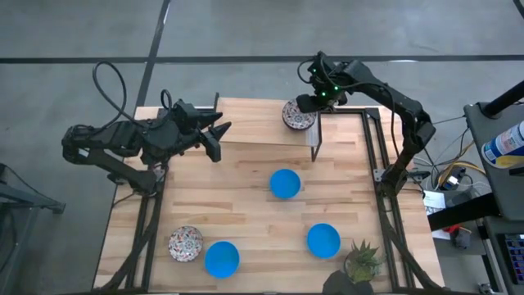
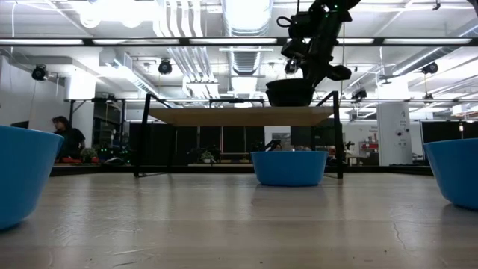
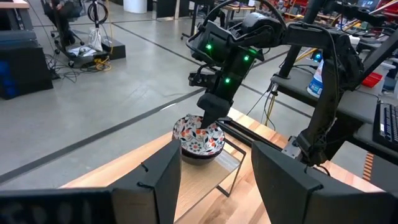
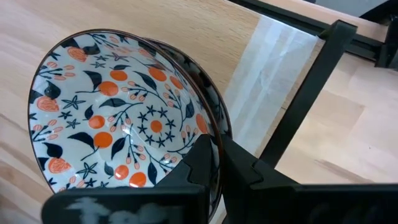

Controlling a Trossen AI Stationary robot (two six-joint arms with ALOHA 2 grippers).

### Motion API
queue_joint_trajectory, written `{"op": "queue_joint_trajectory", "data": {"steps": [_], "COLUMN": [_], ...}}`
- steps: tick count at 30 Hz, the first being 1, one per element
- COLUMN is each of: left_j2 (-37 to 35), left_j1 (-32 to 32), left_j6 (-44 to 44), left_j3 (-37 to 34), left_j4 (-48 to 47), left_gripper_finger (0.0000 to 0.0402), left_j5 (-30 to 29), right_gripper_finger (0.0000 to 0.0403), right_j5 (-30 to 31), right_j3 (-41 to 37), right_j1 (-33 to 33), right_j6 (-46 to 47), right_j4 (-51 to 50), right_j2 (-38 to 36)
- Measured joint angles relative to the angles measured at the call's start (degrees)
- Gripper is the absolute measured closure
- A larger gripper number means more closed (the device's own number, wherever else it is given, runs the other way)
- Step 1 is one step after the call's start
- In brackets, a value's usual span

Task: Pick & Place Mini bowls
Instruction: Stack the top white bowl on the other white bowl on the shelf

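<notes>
- Three plain blue bowls stand on the bench (image 1: 246, 176): one (image 1: 285, 183) in the middle, one (image 1: 323, 240) near the plant, one (image 1: 221, 258) at the front.
- Three floral bowls: one (image 1: 186, 243) beside the front blue bowl, two nested at the far edge.
- One small potted plant (image 1: 363, 260).
- Two robot arms.

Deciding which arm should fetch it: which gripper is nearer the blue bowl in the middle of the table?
Right, narrowly. The right gripper holds a floral bowl just beyond the blue bowl; the left gripper waits farther off to its left.
</notes>
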Motion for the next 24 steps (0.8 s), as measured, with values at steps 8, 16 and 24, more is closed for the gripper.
{"op": "queue_joint_trajectory", "data": {"steps": [8, 16, 24], "left_j2": [0.0, 0.0, 0.0], "left_j1": [0.0, 0.0, 0.0], "left_j6": [0.0, 0.0, -0.1], "left_j3": [0.0, 0.0, -0.1], "left_j4": [0.0, 0.0, -0.9], "left_gripper_finger": [0.0214, 0.0214, 0.0214], "left_j5": [0.0, 0.0, 0.0], "right_gripper_finger": [0.0374, 0.0288, 0.026], "right_j5": [0.0, -0.4, 0.0], "right_j3": [-0.1, 0.0, 1.6], "right_j1": [0.1, 0.4, 0.5], "right_j6": [-0.4, -0.9, -1.5], "right_j4": [0.1, 0.2, 0.1], "right_j2": [0.0, -0.1, -1.0]}}
